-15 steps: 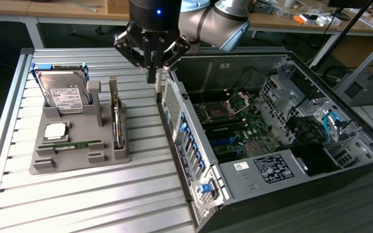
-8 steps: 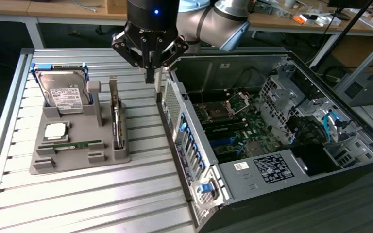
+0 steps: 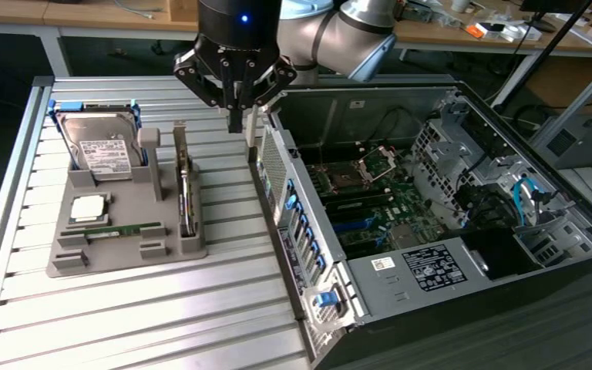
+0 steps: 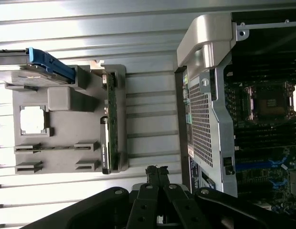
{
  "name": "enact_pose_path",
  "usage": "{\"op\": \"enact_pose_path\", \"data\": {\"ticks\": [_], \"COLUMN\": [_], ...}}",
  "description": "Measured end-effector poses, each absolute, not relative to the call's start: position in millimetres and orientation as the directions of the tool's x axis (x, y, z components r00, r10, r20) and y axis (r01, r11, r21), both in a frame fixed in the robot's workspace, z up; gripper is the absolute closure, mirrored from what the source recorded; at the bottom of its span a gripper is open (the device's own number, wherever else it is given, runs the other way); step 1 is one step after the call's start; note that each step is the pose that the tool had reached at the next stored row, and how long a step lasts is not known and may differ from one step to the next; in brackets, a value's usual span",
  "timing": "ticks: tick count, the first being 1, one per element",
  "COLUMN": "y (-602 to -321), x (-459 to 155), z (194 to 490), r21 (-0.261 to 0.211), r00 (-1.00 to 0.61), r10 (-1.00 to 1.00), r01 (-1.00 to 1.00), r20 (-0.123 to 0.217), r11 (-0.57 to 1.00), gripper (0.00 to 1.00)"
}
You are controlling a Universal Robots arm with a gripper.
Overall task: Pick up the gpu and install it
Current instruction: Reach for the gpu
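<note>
While the gpu waits in its holder, not yet lifted, stock on the bench reads as follows.

1. Slatted metal table [image 3: 121, 308]: bears every item below.
2. Open computer case [image 3: 275, 166]: lies on its side at the exterior view's right, with the motherboard [image 3: 378, 200] exposed.
3. Grey holder tray [image 3: 178, 247]: lies just beside the case, at the exterior view's left.
4. Gripper [image 3: 235, 127]: fingers pressed together, nothing between them. It hangs over the strip of table between tray and case, near the gpu's bracket end and clear of it.
5. Hard drive [image 3: 105, 150]: propped in the tray's rear bay, blue rails at its sides.
6. gpu [image 3: 185, 193]: stands on its long edge in the tray slot nearest the case, with the silver bracket at the end beside the hard drive.
   - Handling, by judgement: light and stiff but delicate, with bare board and small parts.
   - Hold: across its thin thickness at the free upper edge, about mid-length, keeping off the connector edge down in the slot.
   - Risk: a grip near one end would likely let it tilt, and the slim faces may slip.
7. Processor chip [image 3: 89, 206]: lies flat in its square recess.
8. RAM stick [image 3: 121, 229]: lies along its groove at the tray's near end.
</note>
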State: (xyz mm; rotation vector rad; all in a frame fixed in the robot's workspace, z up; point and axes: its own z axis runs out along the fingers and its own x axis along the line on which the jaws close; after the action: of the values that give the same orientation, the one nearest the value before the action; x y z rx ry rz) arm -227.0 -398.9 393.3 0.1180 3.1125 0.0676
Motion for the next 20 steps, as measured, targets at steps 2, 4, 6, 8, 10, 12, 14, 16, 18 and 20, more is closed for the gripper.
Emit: {"op": "enact_pose_path", "data": {"ticks": [2, 4, 6, 8, 10, 12, 14, 16, 18, 20], "y": [-398.9, -398.9, -398.9, -398.9, -398.9, -398.9, -398.9, -398.9, -399.0, -398.9], "x": [-228.1, -229.4, -230.2, -231.2, -232.7, -233.9, -234.9, -235.7, -236.6, -237.2], "z": [393.3, 393.3, 393.3, 393.3, 393.3, 393.3, 393.3, 393.3, 393.3, 393.3], "r21": [0.044, 0.044, 0.044, 0.044, 0.044, 0.044, 0.044, 0.044, 0.044, 0.044], "r00": [-0.997, -0.997, -0.997, -0.997, -0.997, -0.997, -0.997, -0.997, -0.997, -0.997], "r10": [0.076, 0.076, 0.076, 0.076, 0.076, 0.076, 0.076, 0.076, 0.076, 0.076], "r01": [0.075, 0.075, 0.075, 0.075, 0.075, 0.075, 0.075, 0.075, 0.075, 0.075], "r20": [-0.024, -0.024, -0.024, -0.024, -0.024, -0.024, -0.024, -0.024, -0.024, -0.024], "r11": [0.996, 0.996, 0.996, 0.996, 0.996, 0.996, 0.996, 0.996, 0.996, 0.996], "gripper": [0.90, 0.90, 0.90, 0.90, 0.90, 0.90, 0.90, 0.90, 0.90, 0.90]}}
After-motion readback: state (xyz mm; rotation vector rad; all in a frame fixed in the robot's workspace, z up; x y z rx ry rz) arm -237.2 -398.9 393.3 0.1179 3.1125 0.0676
